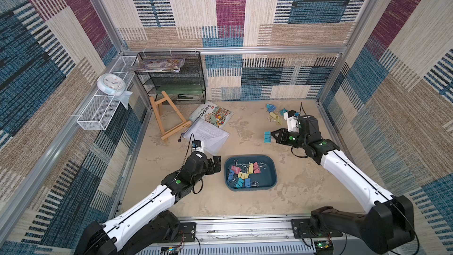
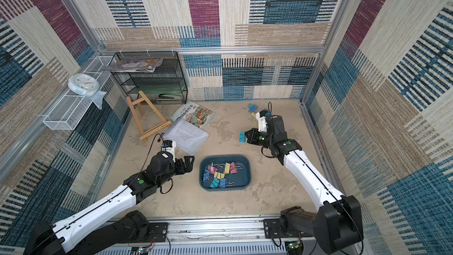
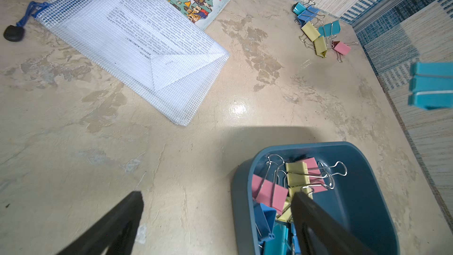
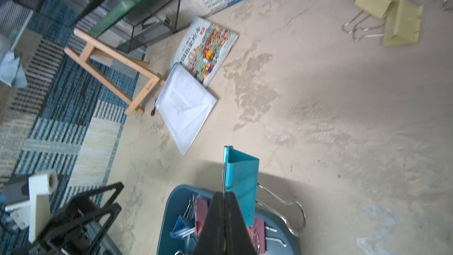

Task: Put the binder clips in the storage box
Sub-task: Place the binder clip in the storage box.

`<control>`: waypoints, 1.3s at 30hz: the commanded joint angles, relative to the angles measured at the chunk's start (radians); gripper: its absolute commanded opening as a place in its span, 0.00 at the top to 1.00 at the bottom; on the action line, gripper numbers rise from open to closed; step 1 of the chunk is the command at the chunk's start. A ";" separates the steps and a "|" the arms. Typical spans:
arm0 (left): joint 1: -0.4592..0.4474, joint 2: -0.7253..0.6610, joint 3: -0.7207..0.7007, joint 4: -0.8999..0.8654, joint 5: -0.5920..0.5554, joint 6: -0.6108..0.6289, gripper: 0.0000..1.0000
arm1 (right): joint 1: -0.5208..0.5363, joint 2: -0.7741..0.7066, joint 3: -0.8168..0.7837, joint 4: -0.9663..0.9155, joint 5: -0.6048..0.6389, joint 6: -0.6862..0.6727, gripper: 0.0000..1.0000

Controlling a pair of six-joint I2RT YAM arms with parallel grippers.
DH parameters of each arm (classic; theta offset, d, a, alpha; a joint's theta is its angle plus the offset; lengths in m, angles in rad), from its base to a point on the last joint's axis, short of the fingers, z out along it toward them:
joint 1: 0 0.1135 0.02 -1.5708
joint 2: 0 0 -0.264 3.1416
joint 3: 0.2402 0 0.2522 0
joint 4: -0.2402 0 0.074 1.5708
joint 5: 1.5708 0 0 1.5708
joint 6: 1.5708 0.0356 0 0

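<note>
Storage box point(image 1: 268, 177): sits upright on the counter point(image 1: 306, 187), front and centre between the two arms.
Done: a heap of binder clips point(image 1: 242, 174) in pink, yellow, blue and teal already lies inside it, more than are outside.
Left to do: a cluster of loose clips point(image 1: 274, 116) lies at the far right of the counter, well apart from the box. The left wrist view shows about six of them point(image 3: 318, 33).
In transit: one teal clip point(image 1: 267, 136) is held off the counter, between the cluster and the box.
Right claw point(image 1: 272, 136): clamped on that teal clip, fingers pressed together at one edge of it.
Left claw point(image 1: 215, 164): jaws spread wide, holding nothing, hovering just beside the box's left rim.
Progress: probably well past halfway. The held clip has yet to be carried over the box and dropped, then the cluster cleared.
</note>
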 commanded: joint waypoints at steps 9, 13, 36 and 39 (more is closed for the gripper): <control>0.000 0.009 -0.009 0.046 0.017 -0.025 0.02 | 0.299 0.011 -0.051 -0.241 0.245 0.024 1.00; 0.000 0.002 -0.020 0.053 0.021 -0.035 0.02 | 0.369 0.045 -0.063 -0.285 0.305 0.022 1.00; 0.000 0.032 -0.007 0.064 0.044 -0.034 0.02 | 0.436 0.043 -0.149 -0.151 0.428 0.166 0.63; 0.000 0.037 0.004 0.060 0.045 -0.026 0.02 | 0.380 -0.029 -0.124 -0.112 0.581 0.170 0.50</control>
